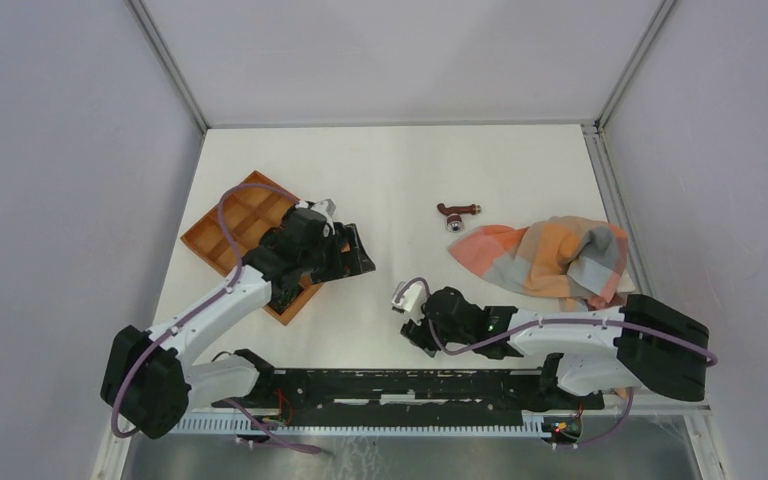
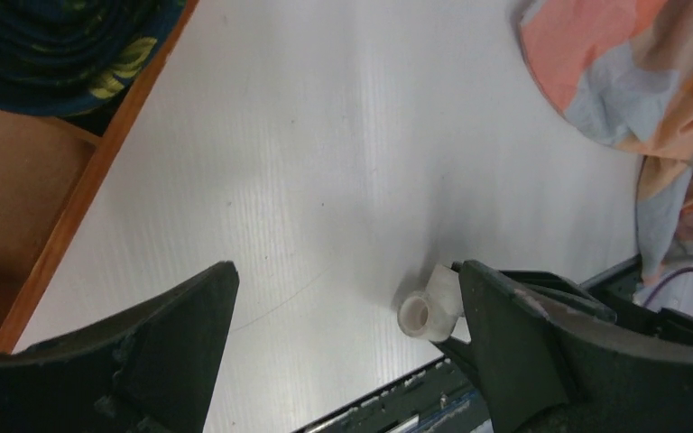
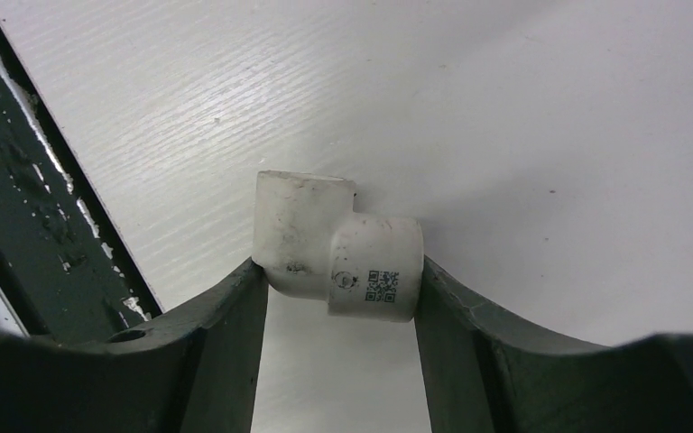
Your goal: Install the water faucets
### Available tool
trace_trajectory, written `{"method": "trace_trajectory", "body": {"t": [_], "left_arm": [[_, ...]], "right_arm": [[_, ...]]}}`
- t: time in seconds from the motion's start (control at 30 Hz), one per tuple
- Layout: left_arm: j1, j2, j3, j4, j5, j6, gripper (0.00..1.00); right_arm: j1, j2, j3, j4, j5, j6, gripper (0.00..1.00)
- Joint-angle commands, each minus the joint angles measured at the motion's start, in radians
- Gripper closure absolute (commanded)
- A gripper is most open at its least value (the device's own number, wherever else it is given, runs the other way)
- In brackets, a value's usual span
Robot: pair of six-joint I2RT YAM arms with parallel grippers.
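The dark reddish-brown faucet with its silvery knob lies on the table at the back centre, left of the cloth, apart from both grippers. My right gripper is shut on a white plastic elbow fitting with a small QR mark, held just above the table near the front edge. The fitting also shows in the left wrist view. My left gripper is open and empty, hovering beside the tray with its jaws wide apart.
An orange-brown compartment tray sits at the left under my left arm. A crumpled orange, grey and pink cloth lies at the right. A black rail runs along the front edge.
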Motion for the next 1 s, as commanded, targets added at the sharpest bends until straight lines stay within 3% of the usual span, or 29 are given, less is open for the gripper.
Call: {"method": "trace_trajectory", "body": {"t": [0.0,0.17,0.3,0.6,0.97], "left_arm": [[0.061,0.048,0.055,0.061,0.277,0.091,0.00],[0.062,0.083,-0.011,0.253,0.669,0.058,0.00],[0.052,0.079,-0.092,0.442,0.783,-0.036,0.00],[-0.091,0.139,-0.093,0.454,0.675,-0.071,0.01],[-0.107,0.182,-0.128,0.560,0.609,-0.181,0.06]], "right_arm": [[-0.058,-0.088,-0.045,0.114,-0.029,0.042,0.58],[-0.151,-0.202,-0.144,0.257,-0.162,0.096,0.61],[-0.217,-0.273,-0.198,0.354,-0.233,0.157,0.60],[-0.246,-0.310,-0.190,0.395,-0.242,0.211,0.60],[-0.248,-0.307,-0.214,0.429,-0.233,0.240,0.60]]}}
